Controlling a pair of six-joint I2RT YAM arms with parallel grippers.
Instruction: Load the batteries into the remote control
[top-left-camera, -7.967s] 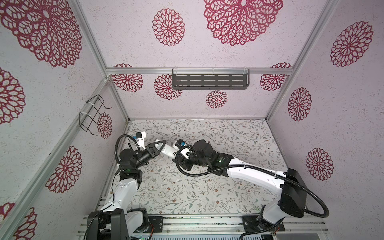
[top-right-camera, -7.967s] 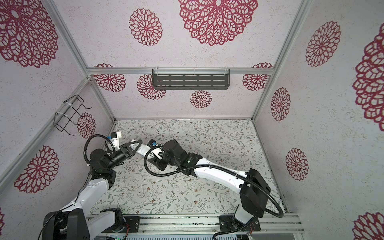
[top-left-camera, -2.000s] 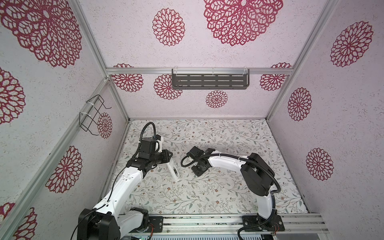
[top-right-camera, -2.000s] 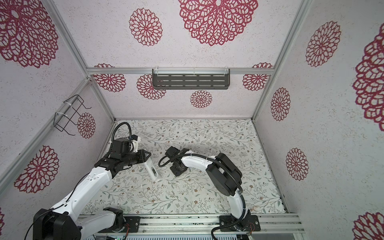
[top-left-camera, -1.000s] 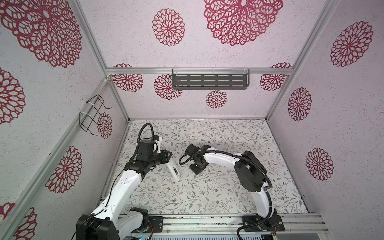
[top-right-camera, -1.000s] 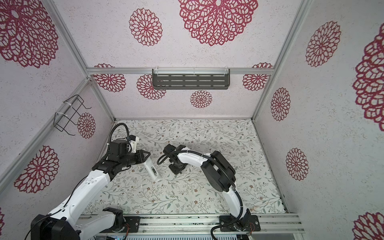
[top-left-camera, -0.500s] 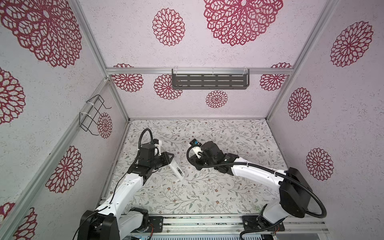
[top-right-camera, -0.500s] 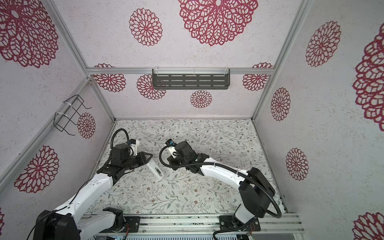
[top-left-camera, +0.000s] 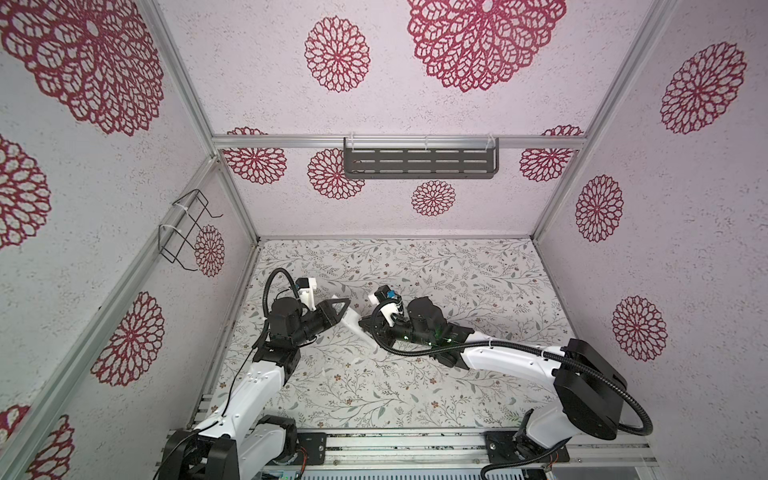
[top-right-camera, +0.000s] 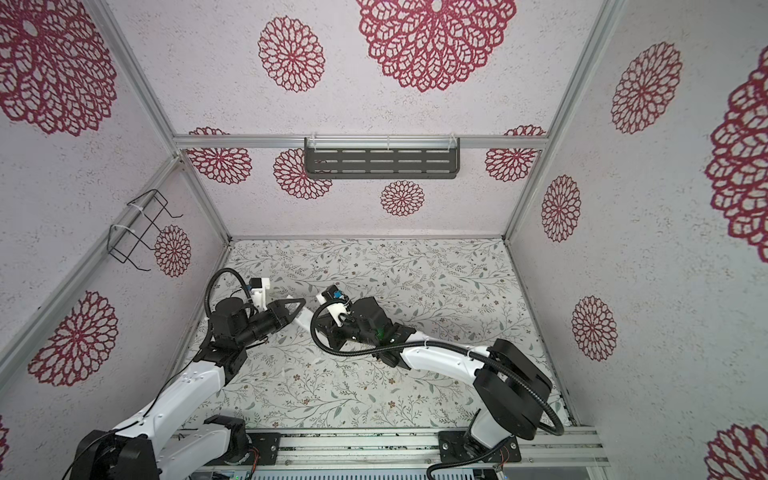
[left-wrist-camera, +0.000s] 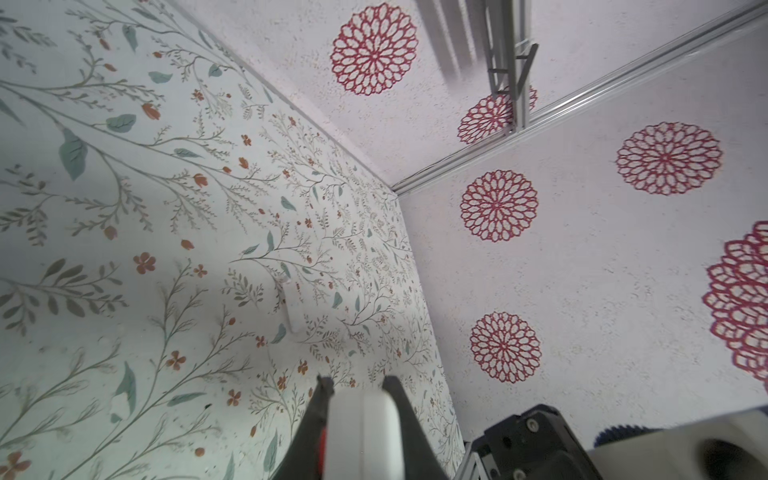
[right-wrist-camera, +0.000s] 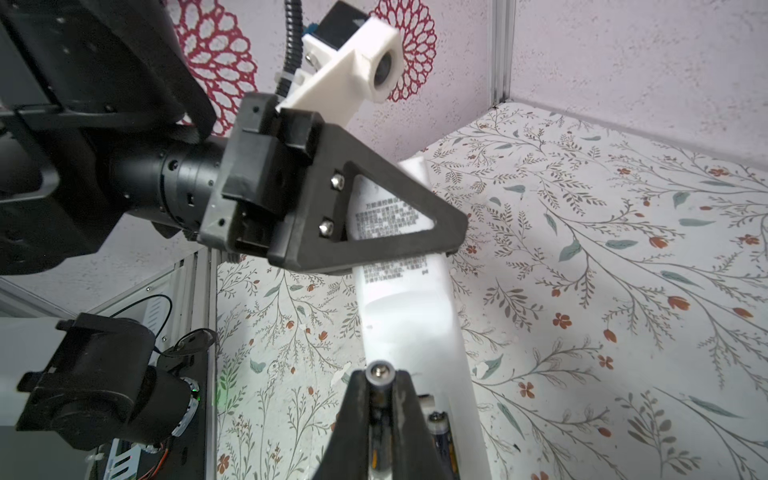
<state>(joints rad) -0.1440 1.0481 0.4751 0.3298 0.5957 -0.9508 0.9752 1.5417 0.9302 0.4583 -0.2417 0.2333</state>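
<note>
Remote control (right-wrist-camera: 409, 316) | left gripper (left-wrist-camera: 356, 386) clamps it, tilted | right gripper (right-wrist-camera: 379, 386) pinches battery (right-wrist-camera: 378, 372) (arm stretched across)

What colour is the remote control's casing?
White; the remote control shows best in the right wrist view.

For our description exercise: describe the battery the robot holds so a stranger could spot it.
Over the flowered table, the left gripper clamps a long white remote control, printed back showing. At its free end the right gripper pinches a slim dark battery, silvery tip showing. Unlike it, the second battery lies bedded in the remote.
</note>
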